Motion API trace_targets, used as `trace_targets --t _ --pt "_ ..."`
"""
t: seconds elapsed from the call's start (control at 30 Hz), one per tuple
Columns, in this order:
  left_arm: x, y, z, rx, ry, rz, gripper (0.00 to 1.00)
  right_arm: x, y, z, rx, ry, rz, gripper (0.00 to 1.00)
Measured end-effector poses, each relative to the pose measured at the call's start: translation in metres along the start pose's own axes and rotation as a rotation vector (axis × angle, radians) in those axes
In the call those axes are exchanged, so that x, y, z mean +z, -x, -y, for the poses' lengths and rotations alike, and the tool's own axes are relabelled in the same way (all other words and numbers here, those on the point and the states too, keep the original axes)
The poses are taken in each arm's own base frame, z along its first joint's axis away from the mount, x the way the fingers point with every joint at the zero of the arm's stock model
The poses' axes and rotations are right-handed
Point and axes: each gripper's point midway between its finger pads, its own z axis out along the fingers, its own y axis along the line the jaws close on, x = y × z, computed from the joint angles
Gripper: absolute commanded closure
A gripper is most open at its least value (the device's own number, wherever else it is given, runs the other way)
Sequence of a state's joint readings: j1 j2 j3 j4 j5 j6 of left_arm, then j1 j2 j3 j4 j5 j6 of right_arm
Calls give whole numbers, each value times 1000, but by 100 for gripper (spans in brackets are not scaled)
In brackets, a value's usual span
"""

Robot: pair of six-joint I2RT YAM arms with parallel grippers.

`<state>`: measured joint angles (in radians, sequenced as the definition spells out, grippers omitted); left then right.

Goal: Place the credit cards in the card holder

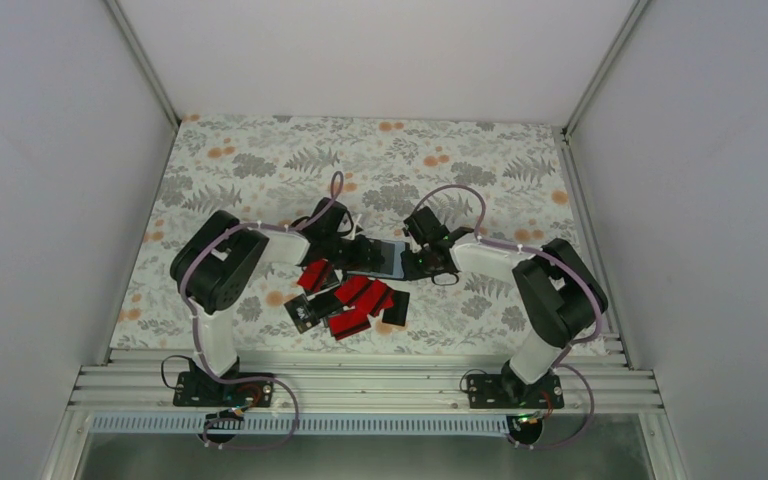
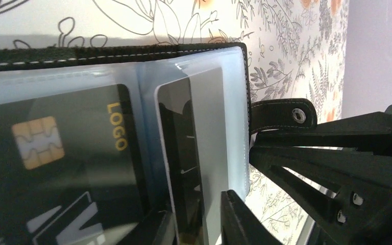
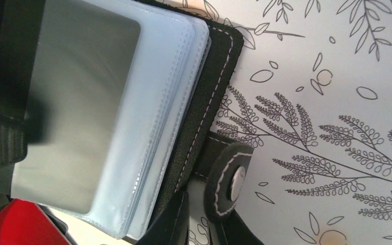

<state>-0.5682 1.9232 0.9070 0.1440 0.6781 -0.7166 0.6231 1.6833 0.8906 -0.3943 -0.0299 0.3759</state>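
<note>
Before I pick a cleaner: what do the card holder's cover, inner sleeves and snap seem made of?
Card holder cover: black leather or imitation, matte, pale stitching along its edge. Inner sleeves: soft clear plastic, slightly frosted, a card showing through. Snap: probably metal, from its silvery shine.
</note>
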Motion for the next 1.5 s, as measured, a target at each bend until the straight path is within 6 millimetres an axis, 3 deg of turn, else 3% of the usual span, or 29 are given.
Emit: trace_targets --t 0.23,1.1,1.5 --pt "0 1 4 29 42 6 66 1 0 1 -3 -3 6 90" --pt "-14 8 11 121 228 21 2 2 2 -6 -3 41 13 92" --pt "-28 4 3 113 329 8 0 0 -2 -25 -2 159 -11 88"
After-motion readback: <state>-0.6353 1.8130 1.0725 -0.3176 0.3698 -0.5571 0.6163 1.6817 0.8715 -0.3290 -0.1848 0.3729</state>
